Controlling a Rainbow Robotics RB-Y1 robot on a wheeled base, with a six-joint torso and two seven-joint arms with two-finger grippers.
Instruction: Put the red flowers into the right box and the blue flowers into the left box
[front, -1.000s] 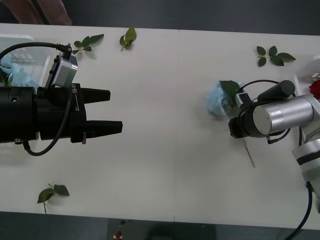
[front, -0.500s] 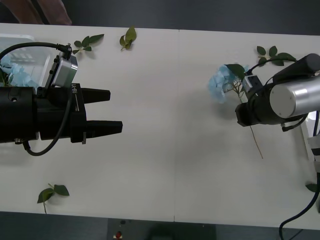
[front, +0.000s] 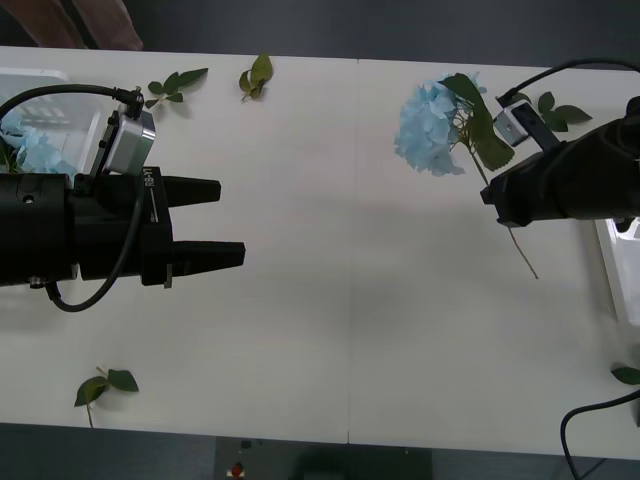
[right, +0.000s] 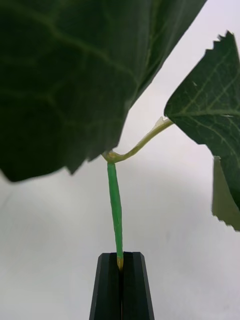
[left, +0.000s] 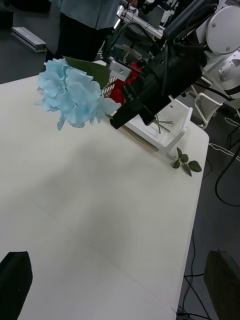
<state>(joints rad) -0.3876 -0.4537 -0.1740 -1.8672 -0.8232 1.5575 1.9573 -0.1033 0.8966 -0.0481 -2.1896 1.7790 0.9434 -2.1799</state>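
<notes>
Left box (front: 40, 85) and right box (front: 618, 280), both cut by frame edges.

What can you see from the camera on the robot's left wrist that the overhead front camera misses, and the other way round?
Left wrist view alone: red flowers sitting in the right box, seen behind the right arm.

Front view alone: the body of the open left end effector waiting over the table, the left box with blue flowers already in it, and loose leaf sprigs.

Both: the blue flower lifted off the table by the right end effector, shut on its stem.
</notes>
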